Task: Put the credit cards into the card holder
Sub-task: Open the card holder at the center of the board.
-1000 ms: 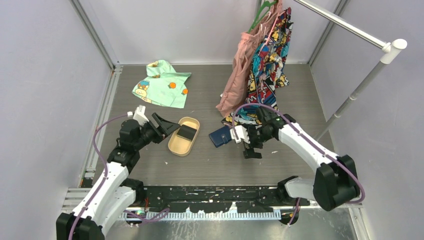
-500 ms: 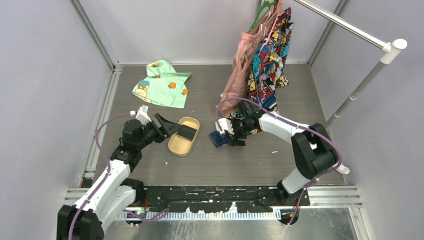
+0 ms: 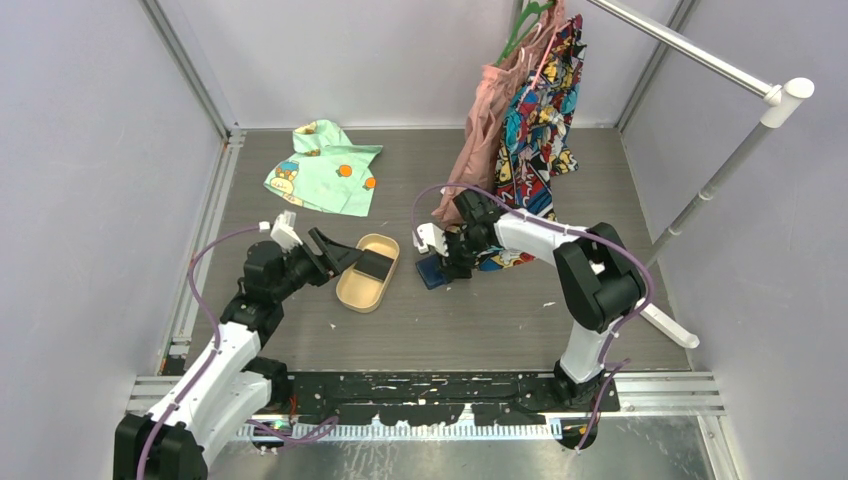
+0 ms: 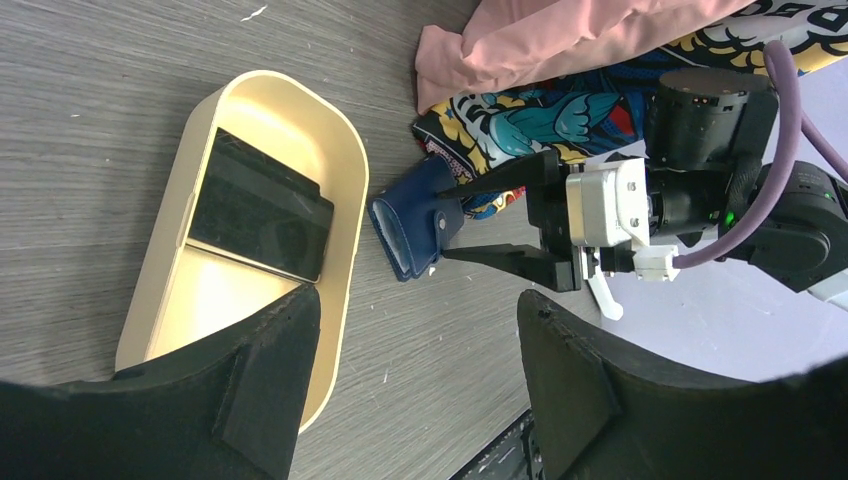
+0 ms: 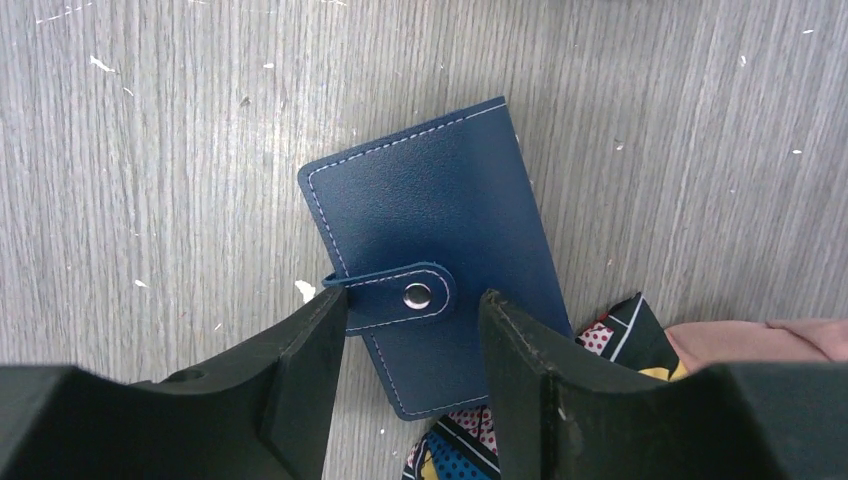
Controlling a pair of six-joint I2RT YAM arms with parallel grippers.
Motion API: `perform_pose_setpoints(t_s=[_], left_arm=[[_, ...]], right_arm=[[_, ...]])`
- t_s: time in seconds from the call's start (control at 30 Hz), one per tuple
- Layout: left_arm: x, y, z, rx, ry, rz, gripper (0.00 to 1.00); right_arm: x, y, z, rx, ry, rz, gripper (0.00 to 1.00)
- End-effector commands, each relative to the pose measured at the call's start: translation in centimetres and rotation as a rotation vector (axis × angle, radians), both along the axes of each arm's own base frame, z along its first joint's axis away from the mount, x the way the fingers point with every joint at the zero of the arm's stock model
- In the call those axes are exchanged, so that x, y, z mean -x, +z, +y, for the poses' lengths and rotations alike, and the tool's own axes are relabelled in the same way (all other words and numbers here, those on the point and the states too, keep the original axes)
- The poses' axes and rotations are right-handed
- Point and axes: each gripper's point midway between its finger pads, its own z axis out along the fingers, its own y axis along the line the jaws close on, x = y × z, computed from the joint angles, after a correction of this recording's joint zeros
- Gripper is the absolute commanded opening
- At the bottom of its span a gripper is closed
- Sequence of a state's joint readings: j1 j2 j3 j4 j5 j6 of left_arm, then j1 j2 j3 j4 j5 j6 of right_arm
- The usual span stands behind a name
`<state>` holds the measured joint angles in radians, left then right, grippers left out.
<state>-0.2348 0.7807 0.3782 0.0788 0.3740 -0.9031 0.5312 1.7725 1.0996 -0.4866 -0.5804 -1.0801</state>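
Right jaws down, astride card holder (image 5: 432, 230)

Left arm (image 3: 225, 350) reaches forward and inward from its base, forearm raised, wrist tilted down. Left tool (image 3: 338, 255) hovers with jaws wide apart. Right arm (image 3: 530, 232) rises from its base, bends sharply at the elbow, and its forearm runs left toward the middle. Right tool (image 3: 445, 262) is low and points down, jaws partly apart. Its fingers (image 5: 300, 380) show a clear gap between them.
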Motion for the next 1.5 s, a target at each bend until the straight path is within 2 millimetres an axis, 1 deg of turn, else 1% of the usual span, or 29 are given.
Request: perform_pose_setpoints(t_s=[0.0, 0.17, 0.23, 0.3, 0.37, 0.43, 0.57, 0.63, 0.7, 0.73, 0.77, 0.83, 0.87, 0.93, 1.0, 1.07, 1.2, 1.27, 1.33, 1.4, 1.47], left_arm=[[-0.6, 2.0, 0.0, -0.003, -0.002, -0.110, 0.73], [-0.6, 2.1, -0.6, 0.008, -0.032, -0.124, 0.73], [-0.5, 2.0, -0.9, 0.009, -0.043, -0.122, 0.73], [-0.4, 1.8, -1.3, 0.010, -0.057, -0.124, 0.73], [-0.3, 1.7, -1.6, 0.009, -0.069, -0.128, 0.73], [-0.1, 1.5, -2.1, 0.002, -0.083, -0.133, 0.73], [0.2, 1.0, -2.7, -0.018, -0.106, -0.141, 0.73], [0.4, 0.7, -3.1, -0.028, -0.121, -0.150, 0.72], [0.6, 0.5, -3.4, -0.036, -0.134, -0.153, 0.72], [0.7, 0.4, -3.5, -0.040, -0.137, -0.156, 0.72], [0.8, 0.4, -3.6, -0.042, -0.138, -0.157, 0.72], [0.9, 0.4, -3.5, -0.045, -0.134, -0.159, 0.72], [0.9, 0.4, -3.4, -0.047, -0.130, -0.161, 0.72], [1.0, 0.4, -3.3, -0.051, -0.121, -0.166, 0.72], [0.9, 0.6, -3.1, -0.052, -0.107, -0.175, 0.72], [0.9, 0.6, -2.9, -0.054, -0.099, -0.181, 0.72], [0.9, 0.7, -2.8, -0.056, -0.090, -0.186, 0.72], [0.9, 0.6, -2.8, -0.058, -0.088, -0.183, 0.72], [0.8, 0.7, -2.7, -0.057, -0.084, -0.184, 0.72], [0.8, 0.7, -2.7, -0.056, -0.084, -0.184, 0.72], [0.9, 0.8, -2.7, -0.055, -0.083, -0.186, 0.72]], right_arm=[[0.3, -0.1, 0.0, 0.039, 0.045, 0.003, 0.55], [1.5, -1.2, -0.8, 0.088, 0.094, 0.051, 0.51], [2.0, -1.3, -0.9, 0.100, 0.115, 0.069, 0.46], [2.3, -1.3, -0.9, 0.105, 0.129, 0.075, 0.37], [2.5, -1.4, -1.0, 0.116, 0.145, 0.081, 0.32], [2.8, -1.2, -1.1, 0.117, 0.165, 0.086, 0.23], [4.6, -0.9, -1.8, 0.116, 0.291, 0.086, 0.14], [6.0, -0.4, -2.0, 0.097, 0.376, 0.097, 0.13], [7.0, 0.5, -1.9, 0.069, 0.409, 0.103, 0.13], [7.2, 0.9, -1.8, 0.056, 0.400, 0.108, 0.15], [7.0, 1.5, -1.4, 0.040, 0.368, 0.111, 0.19], [5.5, 2.9, -0.2, 0.006, 0.236, 0.097, 0.31], [4.5, 3.6, 0.3, -0.005, 0.146, 0.099, 0.34], [3.1, 4.4, 0.7, -0.006, -0.021, 0.124, 0.38], [2.6, 4.9, 0.8, -0.002, -0.155, 0.164, 0.39], [2.2, 4.8, 0.7, 0.010, -0.277, 0.182, 0.40], [1.9, 3.8, 0.3, 0.070, -0.471, 0.179, 0.46], [2.0, 3.6, 0.3, 0.096, -0.530, 0.183, 0.49], [1.6, 3.5, 0.4, 0.110, -0.616, 0.170, 0.54], [1.3, 3.0, 0.6, 0.138, -0.696, 0.170, 0.56], [0.7, 2.1, 0.1, 0.187, -0.788, 0.164, 0.56]])
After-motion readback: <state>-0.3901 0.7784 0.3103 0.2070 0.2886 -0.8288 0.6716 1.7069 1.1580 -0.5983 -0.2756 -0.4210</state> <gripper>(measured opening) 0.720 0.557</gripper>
